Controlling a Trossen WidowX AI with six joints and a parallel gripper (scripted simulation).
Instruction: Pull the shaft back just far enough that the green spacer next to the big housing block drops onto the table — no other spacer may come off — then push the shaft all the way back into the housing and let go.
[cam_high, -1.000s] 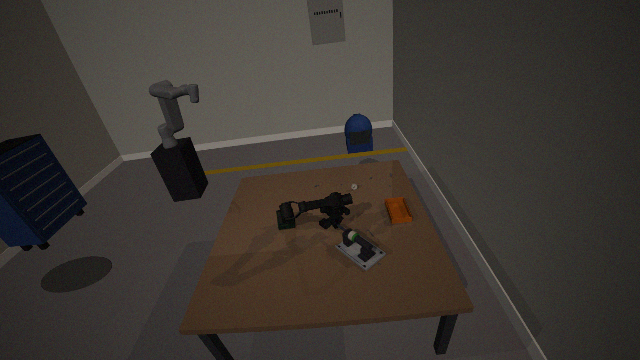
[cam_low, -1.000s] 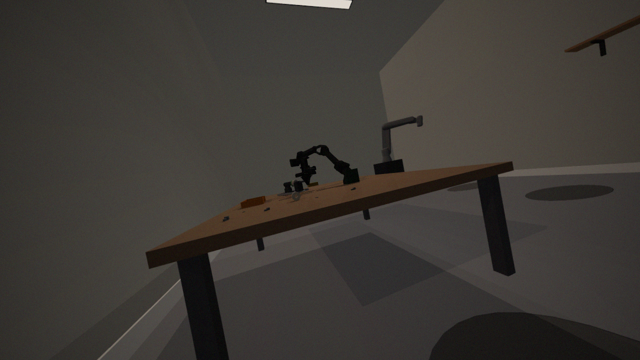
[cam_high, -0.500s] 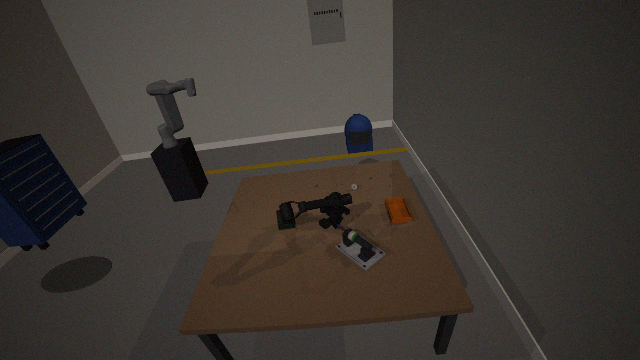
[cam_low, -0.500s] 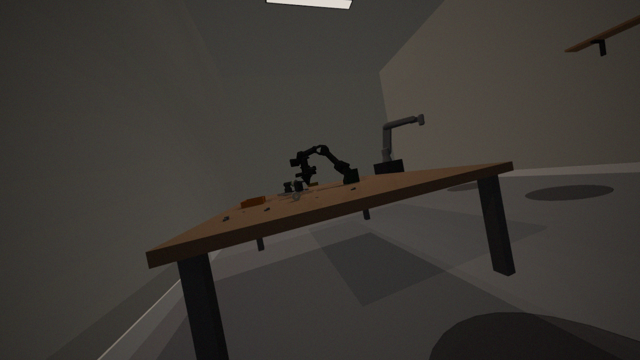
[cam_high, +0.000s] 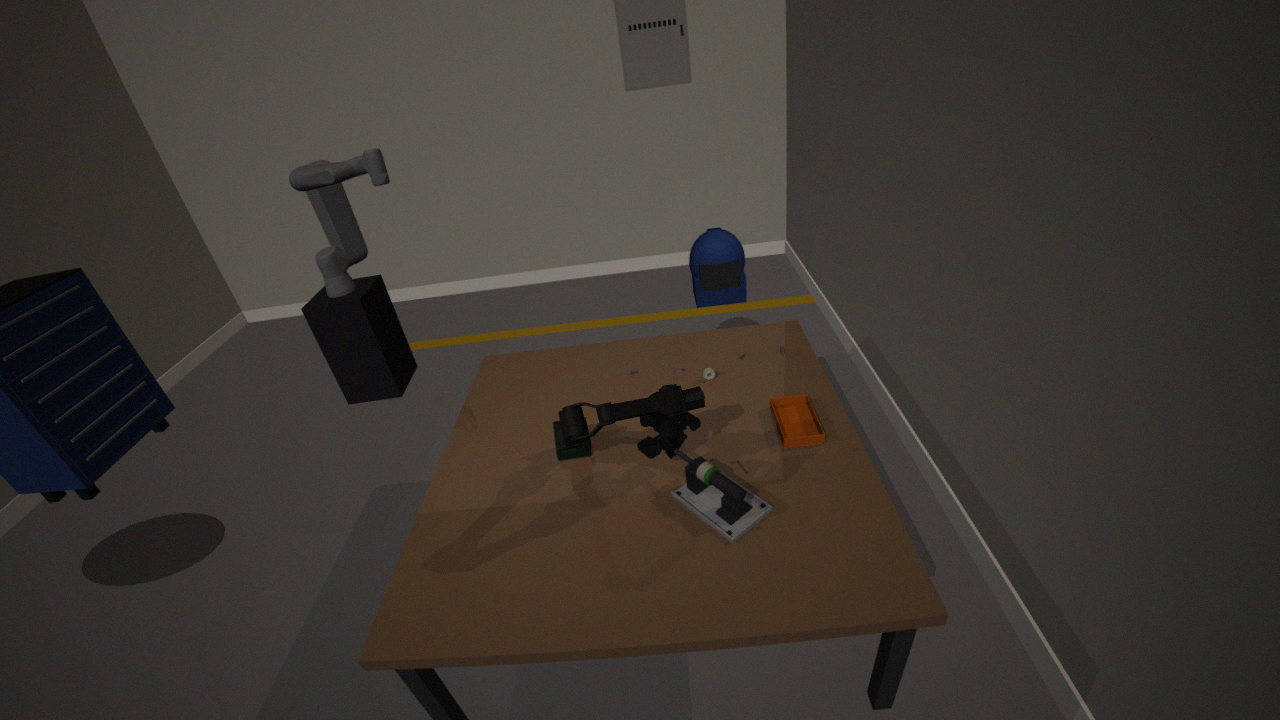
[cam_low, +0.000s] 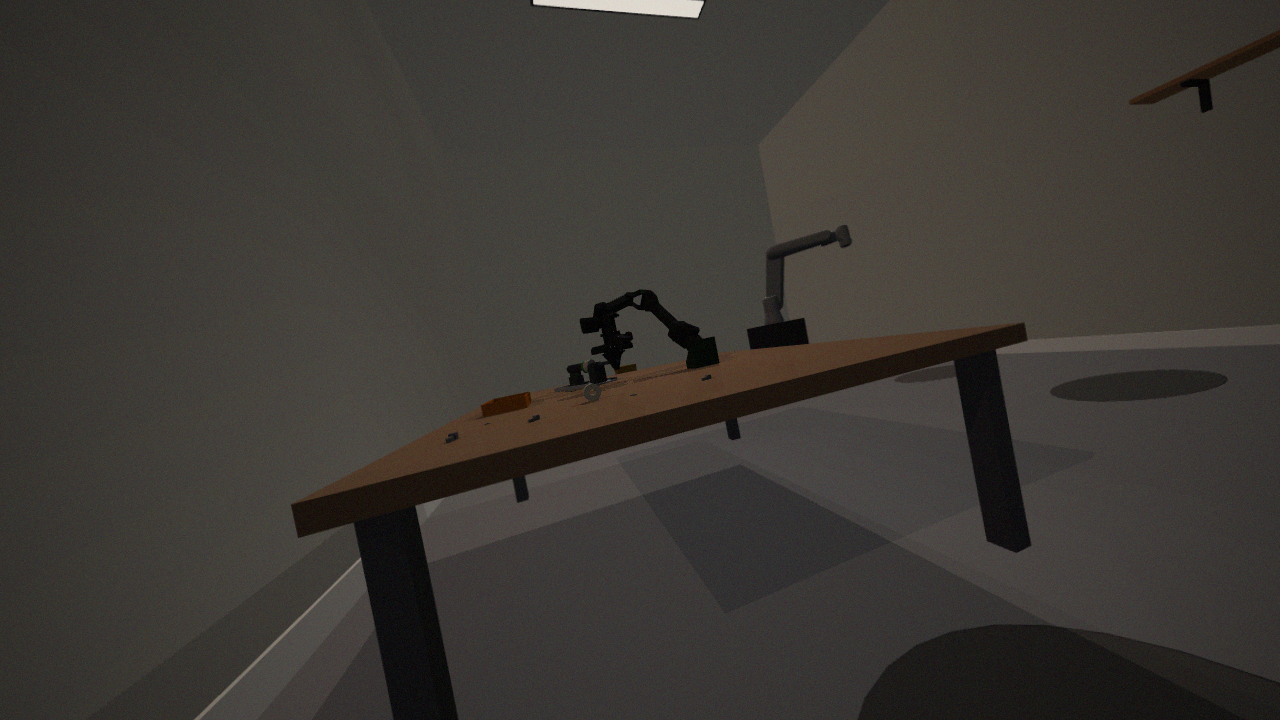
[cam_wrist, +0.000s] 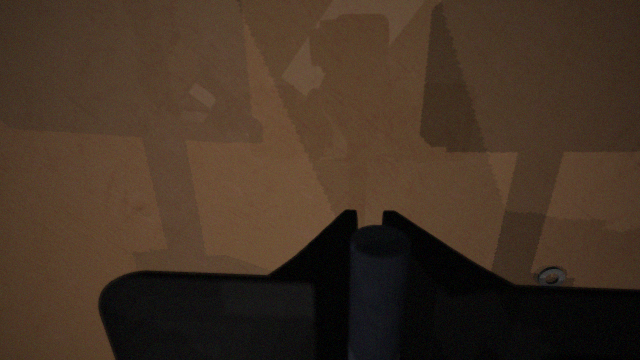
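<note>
My gripper (cam_high: 673, 453) (cam_low: 616, 366) (cam_wrist: 368, 222) is shut on the shaft (cam_high: 683, 457) (cam_wrist: 377, 300), whose free end shows in the wrist view. The shaft runs into the small dark support (cam_high: 695, 480). Beyond it, a white spacer (cam_high: 702, 471) and the green spacer (cam_high: 709, 474) sit in line. The green one is beside the dark housing (cam_high: 733, 506) (cam_low: 575, 376). All stand on a light base plate (cam_high: 704, 511). I cannot make out a gap at the green spacer, and it is hidden or too small to tell in the exterior view.
An orange tray (cam_high: 804, 441) (cam_low: 507, 404) stands beyond the plate. A pale ring (cam_high: 705, 370) (cam_low: 585, 392) and several small grey parts lie toward the table's far edge in the top view. A small washer (cam_wrist: 541, 276) lies right of the fingers in the wrist view.
</note>
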